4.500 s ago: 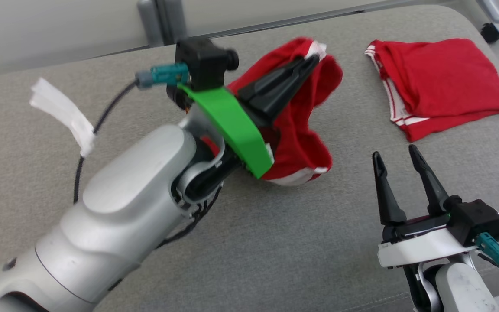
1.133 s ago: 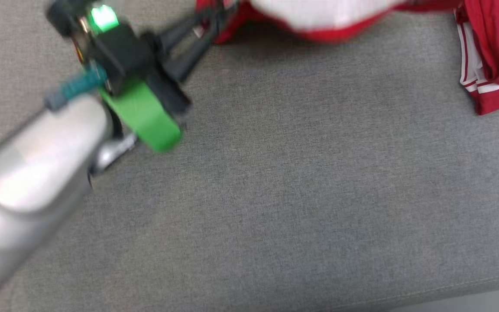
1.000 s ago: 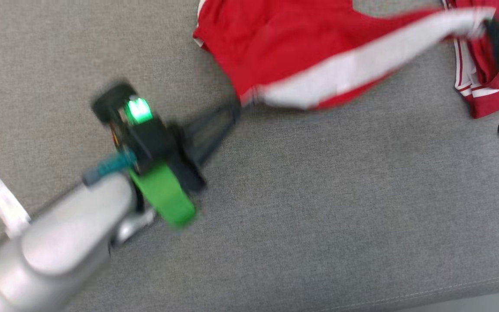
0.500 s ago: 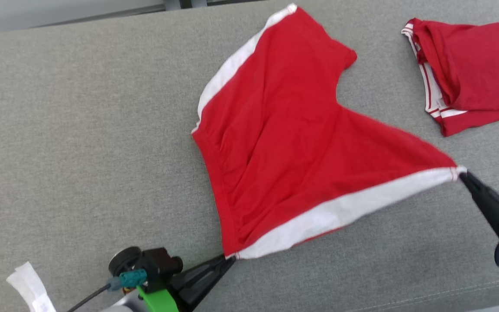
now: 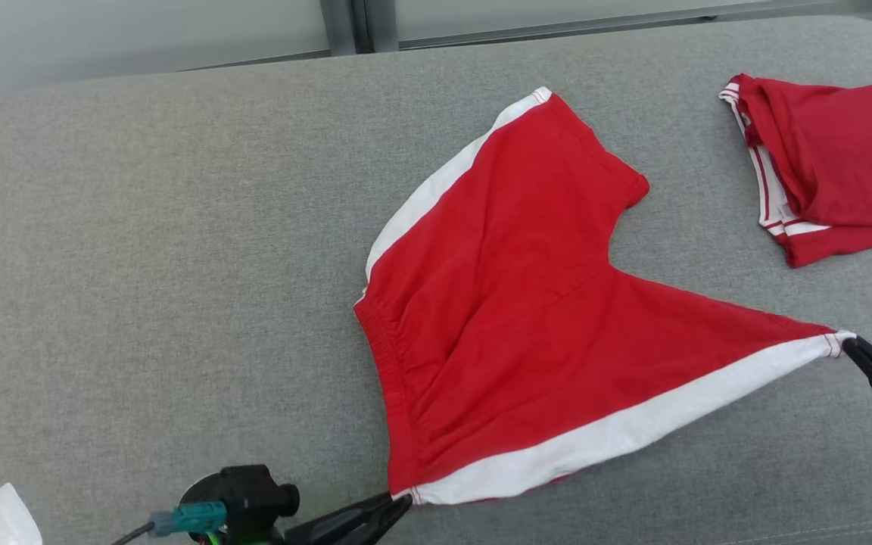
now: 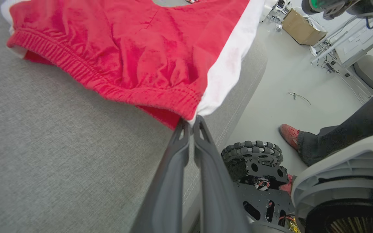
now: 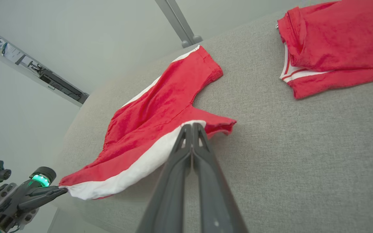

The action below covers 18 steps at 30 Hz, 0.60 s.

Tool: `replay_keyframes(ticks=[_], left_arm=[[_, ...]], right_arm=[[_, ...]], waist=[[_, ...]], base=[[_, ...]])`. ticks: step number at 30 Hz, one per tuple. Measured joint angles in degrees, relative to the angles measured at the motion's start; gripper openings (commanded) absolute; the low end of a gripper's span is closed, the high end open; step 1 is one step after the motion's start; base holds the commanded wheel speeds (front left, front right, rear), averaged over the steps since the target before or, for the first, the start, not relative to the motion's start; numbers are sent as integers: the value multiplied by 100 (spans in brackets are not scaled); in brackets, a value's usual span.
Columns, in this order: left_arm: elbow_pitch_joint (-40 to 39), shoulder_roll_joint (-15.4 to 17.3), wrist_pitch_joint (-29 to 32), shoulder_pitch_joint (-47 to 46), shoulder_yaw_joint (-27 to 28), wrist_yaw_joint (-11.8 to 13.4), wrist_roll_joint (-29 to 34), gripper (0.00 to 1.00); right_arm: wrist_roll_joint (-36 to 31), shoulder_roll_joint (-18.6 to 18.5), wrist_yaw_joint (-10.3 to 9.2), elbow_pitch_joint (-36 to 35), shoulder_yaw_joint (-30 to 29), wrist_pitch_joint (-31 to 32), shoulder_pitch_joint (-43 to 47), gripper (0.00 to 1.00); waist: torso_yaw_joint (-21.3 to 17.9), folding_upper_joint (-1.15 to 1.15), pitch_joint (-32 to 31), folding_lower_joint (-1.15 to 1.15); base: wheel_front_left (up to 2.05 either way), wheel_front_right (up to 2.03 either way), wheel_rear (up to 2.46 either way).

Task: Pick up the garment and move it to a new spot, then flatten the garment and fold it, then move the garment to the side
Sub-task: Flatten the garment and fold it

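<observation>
Red shorts (image 5: 527, 318) centre frame | left gripper (image 5: 404, 501), right gripper (image 5: 850, 346) clenched on white-stripe corners | lower evenly, holding tension

Your right gripper (image 7: 192, 128) pinches a leg-hem corner of the red shorts (image 7: 154, 113); your left gripper (image 7: 64, 190) clamps the waistband corner, white stripe running between.

Red shorts (image 5: 527, 318) with white side stripes, spread mostly flat on grey cushion (image 5: 141, 265), near edge pulled taut
</observation>
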Motion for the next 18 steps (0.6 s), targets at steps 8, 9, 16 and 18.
replay_keyframes(ticks=[8, 9, 16, 18], left_arm=[[-282, -287, -301, -370, 238, 0, -907, 0], [-271, -367, -342, -439, 275, 0, -1016, 0], [-283, -836, -419, -682, 870, 0, -2429, 0], [-267, -883, -426, -716, 1089, 0, -2775, 0]], right_arm=[[137, 118, 0, 215, -113, 480, -796, 0], [145, 153, 0, 283, -87, 620, -1018, 0], [288, 523, 1, 1055, 174, 1574, -2654, 0], [291, 615, 0, 1344, 231, 1793, -3092, 0]], waist=[[238, 0, 150, 0], [272, 0, 195, 0], [504, 0, 529, 0], [574, 0, 624, 0]], base=[[0, 0, 0], [0, 0, 0], [0, 0, 0], [0, 0, 0]])
